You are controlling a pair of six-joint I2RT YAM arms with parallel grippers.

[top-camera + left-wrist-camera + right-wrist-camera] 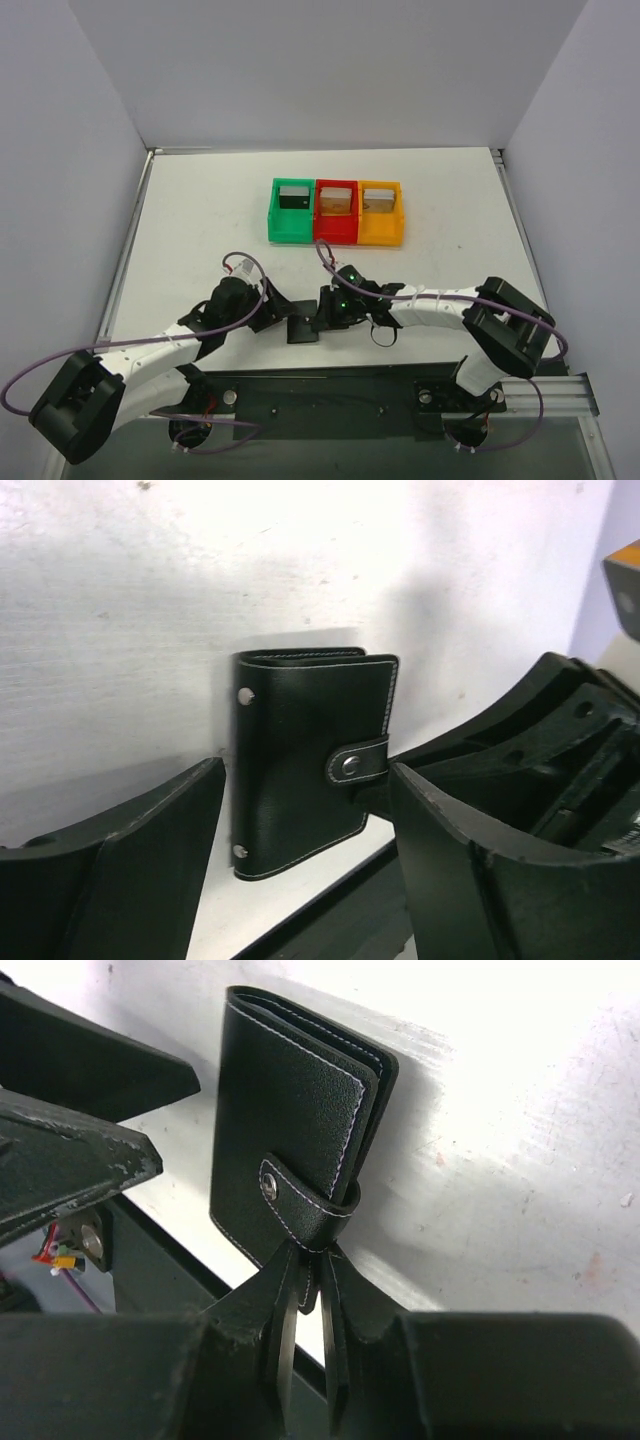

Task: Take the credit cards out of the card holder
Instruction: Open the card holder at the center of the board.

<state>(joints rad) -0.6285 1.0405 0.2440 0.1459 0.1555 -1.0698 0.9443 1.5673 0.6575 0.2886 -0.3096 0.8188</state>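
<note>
**A:** White tabletop, plain white walls, and a row of green, red and orange plastic bins [336,234] far beyond both sets of jaws. Where's the holder?

**B:** The black, white-stitched leather card holder [305,730] sits folded between the wide-spread fingers of the left gripper [305,780]. Its long axis runs along them, and neither pad touches it.

**A:** And the right?

**B:** The right gripper [305,1260] is nearer. Its thin jaws are pinched almost together on the snap strap [305,1208], whose rounded end points away from them. I can't quite tell whether they truly bite the leather. The metal stud is fastened and no cards show.

**A:** So I'd say the strap needs pulling off the stud.
</note>
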